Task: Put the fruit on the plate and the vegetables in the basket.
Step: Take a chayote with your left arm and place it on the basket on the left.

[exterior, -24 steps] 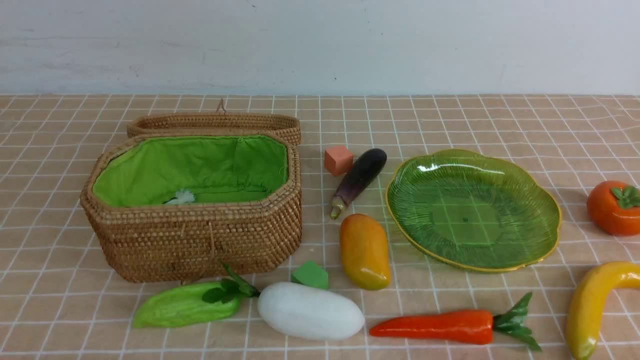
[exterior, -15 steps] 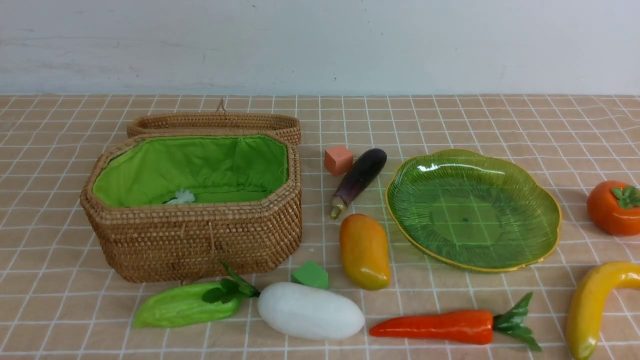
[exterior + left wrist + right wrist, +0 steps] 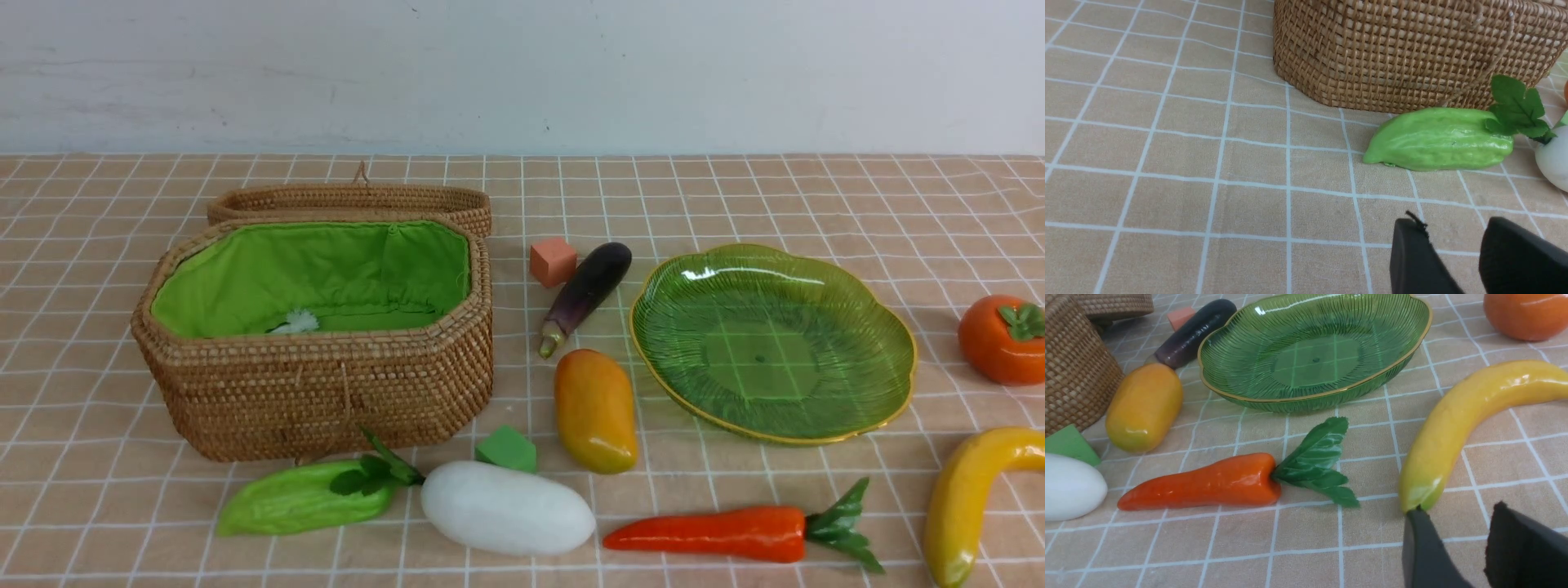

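1. Since the brown wicker basket with green lining [image 3: 326, 400] stands open, clear its rim with the light-green ridged gourd [image 3: 286, 502] lying before it.
2. Toward the gold-rimmed translucent green plate [image 3: 759, 359], lift the glossy yellow banana [image 3: 963, 498], near its right side, gripped mid-curve (it could roll).
3. Left gripper [image 3: 1449, 230], right gripper [image 3: 1455, 518]: fingers parted partway, holding nothing.

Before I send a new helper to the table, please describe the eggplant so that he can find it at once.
Find the green scalloped plate. Just left of it lies the eggplant, slanting. It is the dark purple one, between the salmon-orange cube and the plate.
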